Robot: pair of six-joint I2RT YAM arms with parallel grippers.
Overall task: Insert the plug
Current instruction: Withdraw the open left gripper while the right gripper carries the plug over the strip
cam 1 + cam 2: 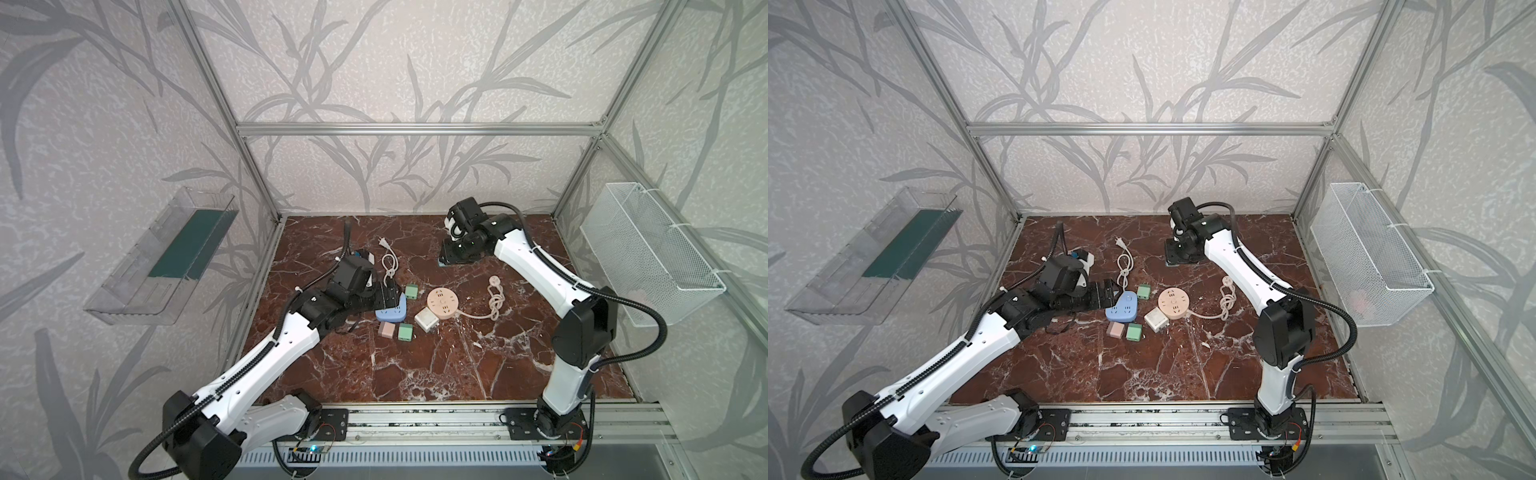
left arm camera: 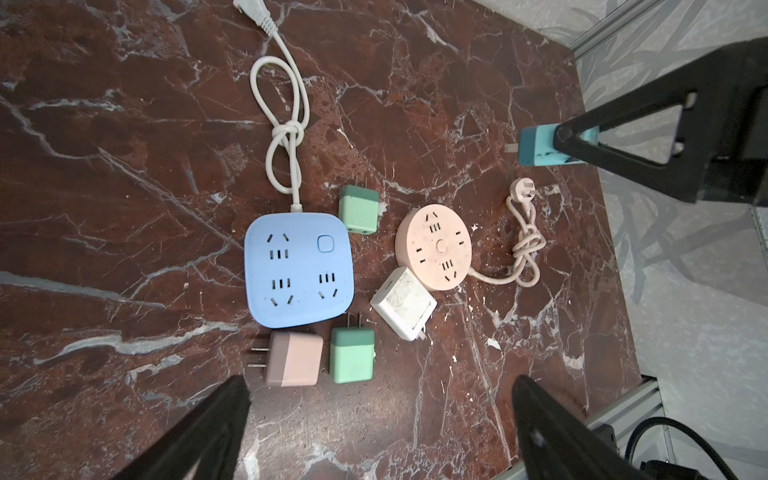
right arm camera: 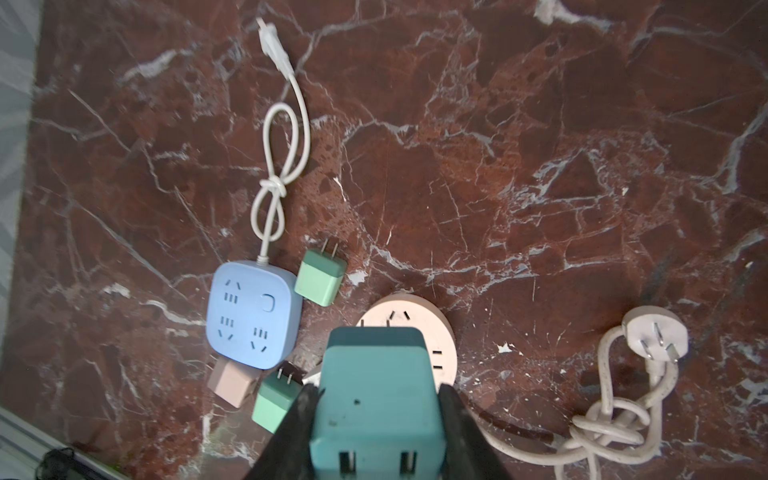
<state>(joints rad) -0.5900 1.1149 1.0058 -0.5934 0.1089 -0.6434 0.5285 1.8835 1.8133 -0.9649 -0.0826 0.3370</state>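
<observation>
Teal plug (image 3: 374,395) clamped by its sides in right gripper (image 3: 376,419), two flat prongs leading, two USB slots on rear face. Seen in a top view as teal plug (image 1: 443,262) toward the table's back, well apart from both strips. Blue power strip (image 2: 299,270) lying flat, rounded square, sockets face up, white cord (image 2: 286,137) knotted. Pink round power strip (image 2: 434,249) near it, flat, sockets face up, pink cord (image 2: 525,245) knotted.

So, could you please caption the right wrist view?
Right pincer holding teal plug, blue socket and pink socket beyond.
</observation>
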